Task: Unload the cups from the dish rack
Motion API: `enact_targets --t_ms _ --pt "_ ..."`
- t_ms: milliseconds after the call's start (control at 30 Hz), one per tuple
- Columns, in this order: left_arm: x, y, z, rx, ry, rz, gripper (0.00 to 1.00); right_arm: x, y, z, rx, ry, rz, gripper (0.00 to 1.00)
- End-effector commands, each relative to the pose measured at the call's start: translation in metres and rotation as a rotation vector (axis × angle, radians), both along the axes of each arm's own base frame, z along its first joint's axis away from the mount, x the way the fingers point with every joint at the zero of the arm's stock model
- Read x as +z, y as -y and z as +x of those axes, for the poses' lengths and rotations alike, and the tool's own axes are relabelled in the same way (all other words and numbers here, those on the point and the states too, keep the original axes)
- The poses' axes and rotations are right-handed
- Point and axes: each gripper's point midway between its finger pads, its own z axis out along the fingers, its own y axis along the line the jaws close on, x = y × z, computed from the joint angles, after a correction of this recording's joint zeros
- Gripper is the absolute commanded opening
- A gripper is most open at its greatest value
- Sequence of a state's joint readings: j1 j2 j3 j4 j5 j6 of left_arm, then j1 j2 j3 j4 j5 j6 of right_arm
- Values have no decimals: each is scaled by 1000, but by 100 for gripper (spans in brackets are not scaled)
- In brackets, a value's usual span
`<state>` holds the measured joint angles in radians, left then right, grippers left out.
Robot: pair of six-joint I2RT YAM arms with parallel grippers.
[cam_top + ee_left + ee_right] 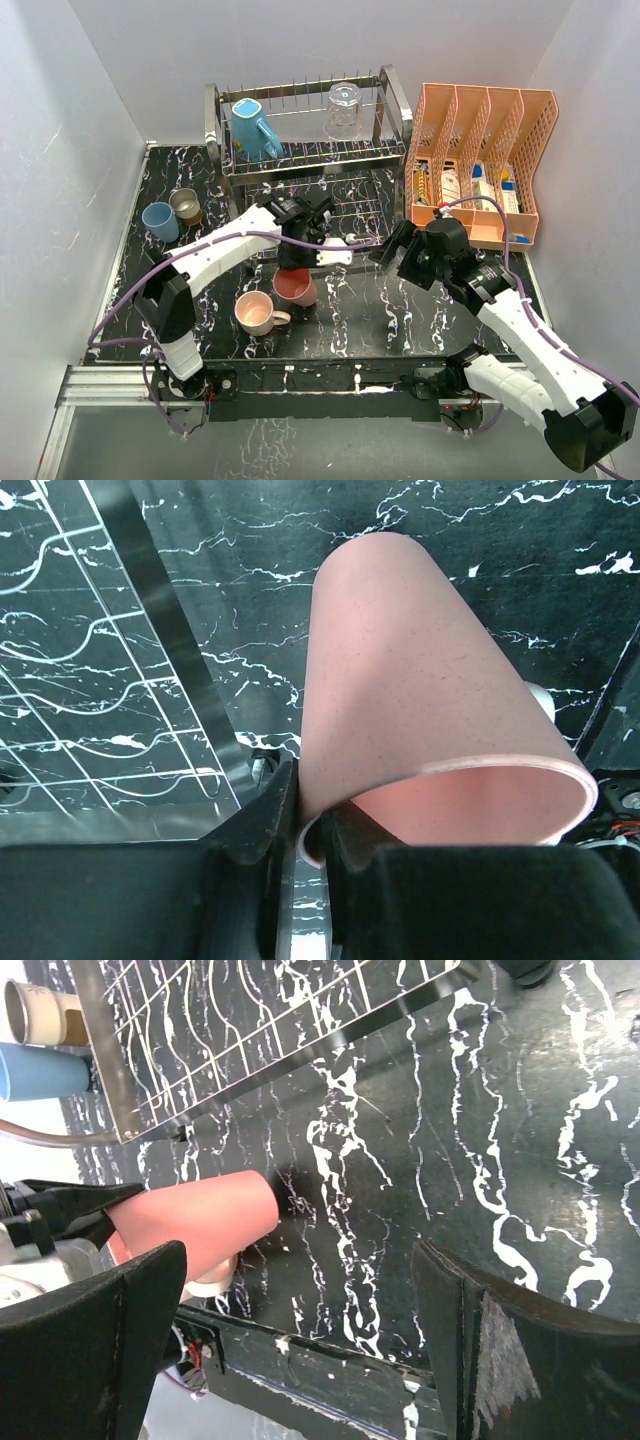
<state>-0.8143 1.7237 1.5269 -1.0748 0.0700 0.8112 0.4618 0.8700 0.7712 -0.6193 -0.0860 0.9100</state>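
Now the left pincer [300, 830] pinches only one thin side of the salmon-red tumbler [420, 680], right at its rim. The cup could slip out or tip over. It hangs low over the worktop [400, 320], in front of the dish rack [215, 120] and just beside the pink mug [256, 313], which it might bump. The tumbler looks smooth, plain and wider at its mouth. The right pincer [300, 1260] is spread wide and holds nothing.
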Motion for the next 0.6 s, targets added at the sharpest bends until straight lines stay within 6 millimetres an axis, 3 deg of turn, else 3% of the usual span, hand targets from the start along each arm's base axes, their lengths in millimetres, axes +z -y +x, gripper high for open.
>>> enact_targets --t_ms 0,100,267,333,467,567 --pt "8 -5 -6 -34 23 115 10 30 11 9 -26 94 -39 98" --pt "5 -2 -6 -20 24 135 30 37 16 10 -38 111 -54 98" --pt "7 5 6 -7 98 99 47 54 25 10 -47 160 -95 98" --pt "17 9 12 -2 138 72 54 64 27 11 -54 181 -100 98" --pt "45 17 13 12 168 -4 79 87 32 14 -66 233 -117 98" --pt "69 19 5 15 169 -85 85 119 33 16 -37 324 -128 98"
